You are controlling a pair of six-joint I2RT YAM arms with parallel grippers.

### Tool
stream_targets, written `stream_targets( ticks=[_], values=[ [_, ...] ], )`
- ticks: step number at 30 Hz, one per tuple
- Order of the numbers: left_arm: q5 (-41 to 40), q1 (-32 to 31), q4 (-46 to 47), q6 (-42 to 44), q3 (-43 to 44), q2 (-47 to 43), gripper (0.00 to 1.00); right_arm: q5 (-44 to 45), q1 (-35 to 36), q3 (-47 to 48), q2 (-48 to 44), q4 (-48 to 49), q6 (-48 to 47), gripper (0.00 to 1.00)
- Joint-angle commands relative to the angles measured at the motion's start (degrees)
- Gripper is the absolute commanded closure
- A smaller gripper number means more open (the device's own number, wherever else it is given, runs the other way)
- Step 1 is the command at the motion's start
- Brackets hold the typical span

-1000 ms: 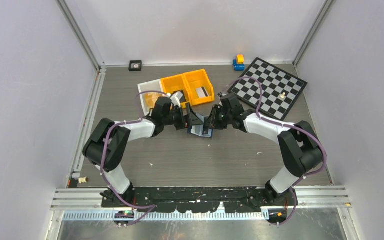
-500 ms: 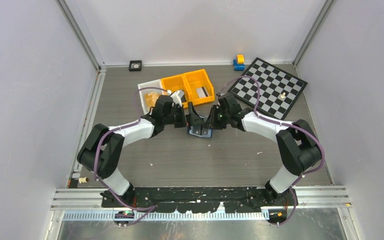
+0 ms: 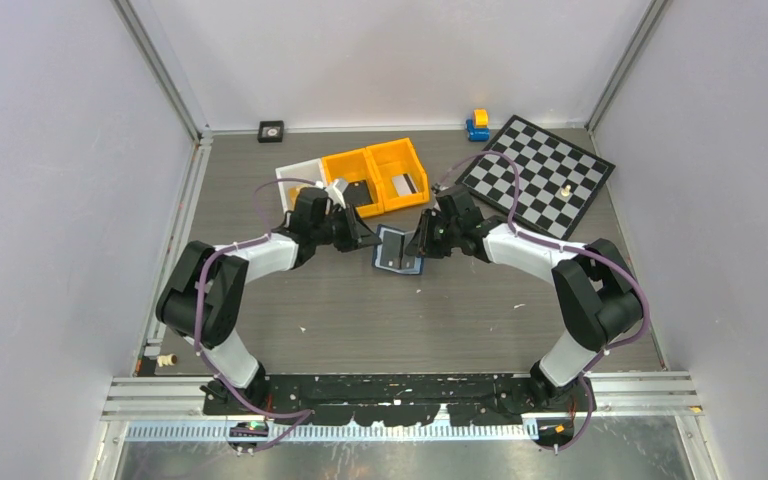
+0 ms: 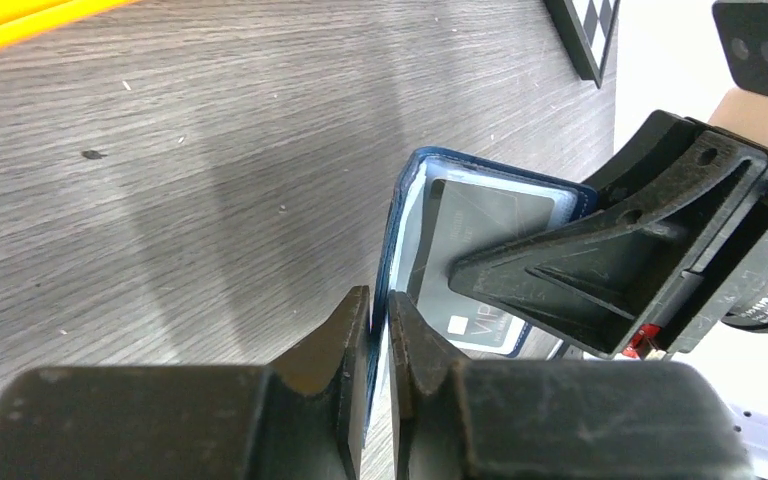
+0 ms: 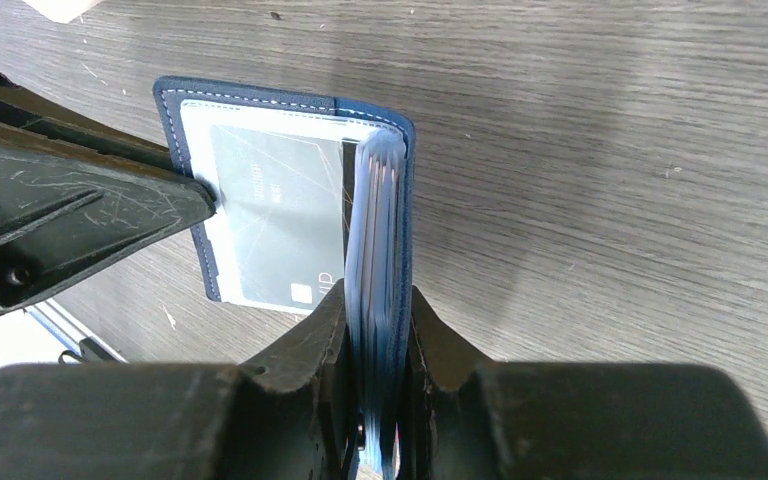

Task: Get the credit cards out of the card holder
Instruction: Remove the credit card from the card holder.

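Observation:
The navy card holder [image 3: 396,251] is held spread open above the table between both arms. My left gripper [image 4: 379,305] is shut on the thin edge of the holder's left flap [image 4: 397,225]. My right gripper [image 5: 378,300] is shut on the thick stack of light blue pockets [image 5: 375,200] at the holder's right side. A dark grey credit card [image 5: 270,215] sits behind the clear window of the open flap, and it also shows in the left wrist view [image 4: 480,215]. No tan card is in view.
Two orange bins [image 3: 375,172] and a white tray [image 3: 298,185] stand just behind the left gripper. A checkerboard [image 3: 540,175] lies at the back right, with a small blue and yellow toy [image 3: 477,124] beside it. A small black square item [image 3: 271,130] sits by the back wall.
My left gripper has gone from wide open to shut on the holder's flap and drawn back to the left, spreading the holder open. The right gripper has kept its grip.

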Motion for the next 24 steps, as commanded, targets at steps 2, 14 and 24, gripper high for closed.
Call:
stream_targets(
  ticks=[2,14,24],
  values=[
    [2.44,-0.2,2.63,-0.71,0.16,-0.79,0.81,-2.05,0.33,2.77,-0.86,3.47,1.78,0.79],
    [-3.15,-0.07,7.94,-0.6,-5.8,-5.8,0.34,2.63,0.33,-0.99,-2.43,6.89,2.8,0.84],
    [-3.07,-0.16,11.5,-2.2,-8.37,-4.69,0.22,4.78,0.33,-6.39,-8.17,10.71,1.85,0.98]
  ],
)
